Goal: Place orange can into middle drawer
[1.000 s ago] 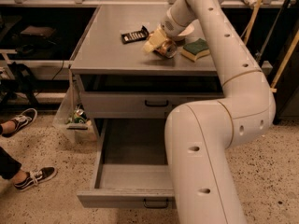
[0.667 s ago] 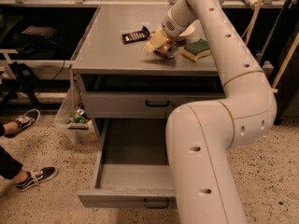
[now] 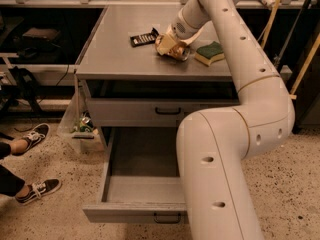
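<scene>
The orange can (image 3: 178, 53) is on the grey cabinet top (image 3: 120, 59), between a black flat packet and a sponge. My gripper (image 3: 167, 45) reaches down from the arm (image 3: 220, 14) and its pale fingers (image 3: 163, 42) are closing around the can's left side, with the can at the level of the cabinet top. The middle drawer (image 3: 145, 204) is pulled wide open below and is empty, its dark handle (image 3: 167, 218) facing front. The arm's lower part hides the drawer's right side.
A black flat packet (image 3: 143, 37) lies left of the can and a green-and-yellow sponge (image 3: 210, 53) lies right of it. The upper drawer front (image 3: 150, 112) is closed. A person's feet in sneakers (image 3: 35, 134) are at the left on the floor. A plastic bag of items (image 3: 80, 126) sits beside the cabinet.
</scene>
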